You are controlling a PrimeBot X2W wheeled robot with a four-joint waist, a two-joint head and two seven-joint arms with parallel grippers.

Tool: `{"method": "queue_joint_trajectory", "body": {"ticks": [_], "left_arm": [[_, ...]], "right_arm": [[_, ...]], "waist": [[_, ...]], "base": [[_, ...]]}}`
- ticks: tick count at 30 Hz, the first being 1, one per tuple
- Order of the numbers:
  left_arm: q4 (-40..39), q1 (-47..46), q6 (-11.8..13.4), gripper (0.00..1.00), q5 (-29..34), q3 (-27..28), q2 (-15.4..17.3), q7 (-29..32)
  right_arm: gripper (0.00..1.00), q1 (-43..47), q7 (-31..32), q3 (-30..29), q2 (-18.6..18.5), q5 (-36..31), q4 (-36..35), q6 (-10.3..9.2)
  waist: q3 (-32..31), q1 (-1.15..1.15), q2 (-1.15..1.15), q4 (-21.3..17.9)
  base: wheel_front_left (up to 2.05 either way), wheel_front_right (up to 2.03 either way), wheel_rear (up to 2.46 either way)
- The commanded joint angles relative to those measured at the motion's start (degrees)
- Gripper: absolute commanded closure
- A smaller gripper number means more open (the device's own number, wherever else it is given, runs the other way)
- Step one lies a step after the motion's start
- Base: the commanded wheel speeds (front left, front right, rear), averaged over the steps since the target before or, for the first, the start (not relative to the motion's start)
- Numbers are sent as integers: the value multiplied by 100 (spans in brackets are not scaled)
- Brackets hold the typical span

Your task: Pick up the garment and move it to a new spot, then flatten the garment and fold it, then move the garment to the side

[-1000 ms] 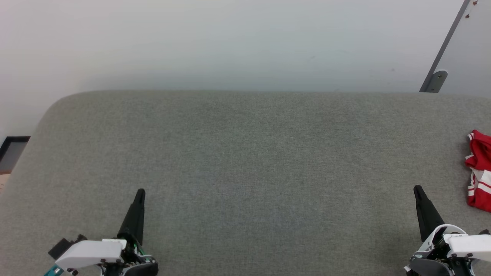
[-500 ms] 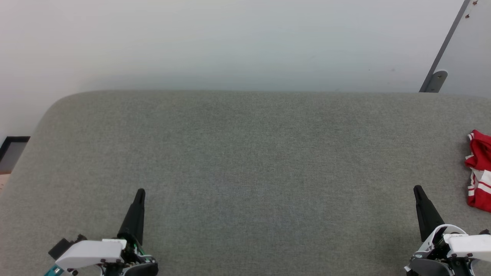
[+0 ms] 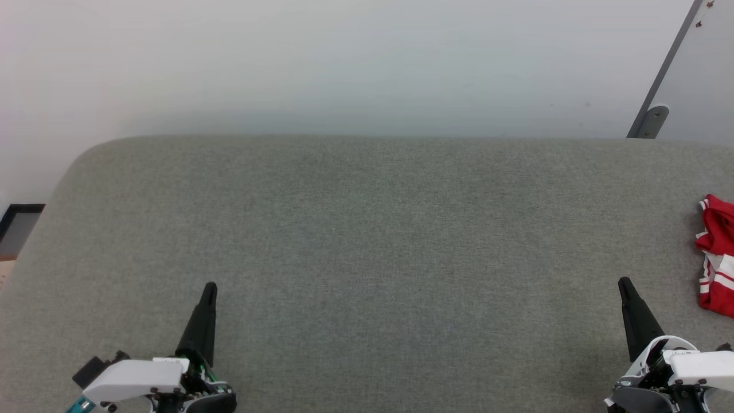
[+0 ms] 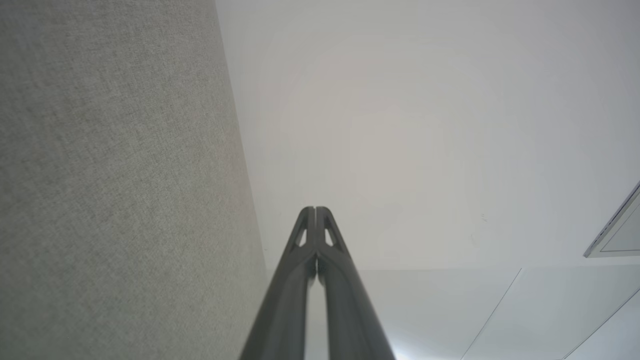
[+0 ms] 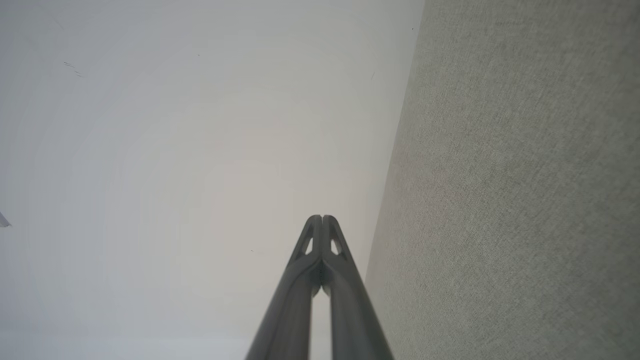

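The garment (image 3: pixel 715 255) is a crumpled red heap with white stripes at the far right edge of the head view, partly cut off by the frame. It lies on the grey fabric surface (image 3: pixel 367 241). My right gripper (image 3: pixel 624 283) sits at the lower right, shut and empty, a short way left of the garment and nearer to me. My left gripper (image 3: pixel 210 288) rests at the lower left, shut and empty, far from the garment. Each wrist view shows its own gripper, left (image 4: pixel 315 210) and right (image 5: pixel 322 218), with tips pressed together.
The grey surface has a rounded far-left corner (image 3: pixel 94 152) and ends against a pale wall (image 3: pixel 344 63). A grey panel with a bracket (image 3: pixel 651 120) leans at the upper right. A dark frame (image 3: pixel 17 223) sits on the floor at the left.
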Motion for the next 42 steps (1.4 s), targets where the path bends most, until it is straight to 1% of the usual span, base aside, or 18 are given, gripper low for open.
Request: {"method": "queue_joint_trajectory", "body": {"ticks": [1,42], "left_arm": [[5,-50,8,100,-20,8,-1,6],[5,-50,8,100,-21,7,-1,5]], "right_arm": [[100,-16,14,4,20,24,-16,-8],[100,-16,13,4,20,24,-16,-8]], "waist": [[0,0,0,0],[0,0,0,0]], "base": [[0,0,0],[0,0,0]]}}
